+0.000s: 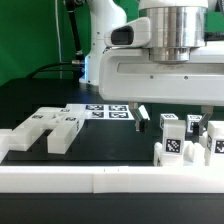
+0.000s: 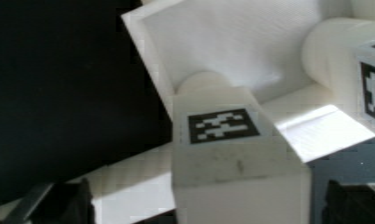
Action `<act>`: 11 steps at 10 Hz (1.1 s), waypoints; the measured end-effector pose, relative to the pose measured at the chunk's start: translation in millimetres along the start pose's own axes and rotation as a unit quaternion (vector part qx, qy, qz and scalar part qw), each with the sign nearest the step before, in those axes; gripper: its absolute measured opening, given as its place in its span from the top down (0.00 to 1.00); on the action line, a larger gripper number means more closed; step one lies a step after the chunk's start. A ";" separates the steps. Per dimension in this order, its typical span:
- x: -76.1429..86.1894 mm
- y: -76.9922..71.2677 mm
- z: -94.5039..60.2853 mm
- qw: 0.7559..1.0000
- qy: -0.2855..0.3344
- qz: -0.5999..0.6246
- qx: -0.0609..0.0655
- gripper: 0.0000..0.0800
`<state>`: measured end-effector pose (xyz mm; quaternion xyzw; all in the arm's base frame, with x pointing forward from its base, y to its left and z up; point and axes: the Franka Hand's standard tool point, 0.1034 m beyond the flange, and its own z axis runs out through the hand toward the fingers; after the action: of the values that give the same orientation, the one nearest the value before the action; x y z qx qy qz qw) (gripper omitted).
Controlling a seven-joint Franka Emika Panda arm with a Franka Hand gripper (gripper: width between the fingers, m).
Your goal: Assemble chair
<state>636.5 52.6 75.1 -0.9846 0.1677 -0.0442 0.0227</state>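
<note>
Along the worktop's (image 1: 100, 152) edge by the border rail (image 1: 60, 180), I count two notched blocks (image 1: 45, 130) toward the exterior view's left and four tagged small posts (image 1: 172, 150) toward its right, maybe more. One tool (image 1: 172, 114) hangs right over them, jaws spread wide and empty. One post (image 2: 219, 130) lies between its fingers.

A gripper finger hides a bit of the marker board's (image 1: 105, 111) right end; the exterior view's right edge cuts one chair post (image 1: 215, 141).
</note>
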 end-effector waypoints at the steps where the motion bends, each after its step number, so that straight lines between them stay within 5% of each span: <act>1: -0.5 -0.8 0.1 0.999 0.001 -0.036 -0.006 0.19; 2: -0.9 -1.6 0.2 0.998 0.001 -0.062 -0.009 0.19; 4: -0.5 -0.2 0.5 0.998 0.001 -0.061 -0.009 0.48; 5: -0.5 -0.3 0.5 0.999 0.001 -0.052 -0.009 0.48; 6: -0.6 -0.1 0.7 0.999 0.001 -0.043 -0.009 0.64; 11: 1.6 4.2 1.4 0.992 0.004 0.129 -0.004 0.64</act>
<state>636.8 48.2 73.5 -0.9546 0.2937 -0.0440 0.0241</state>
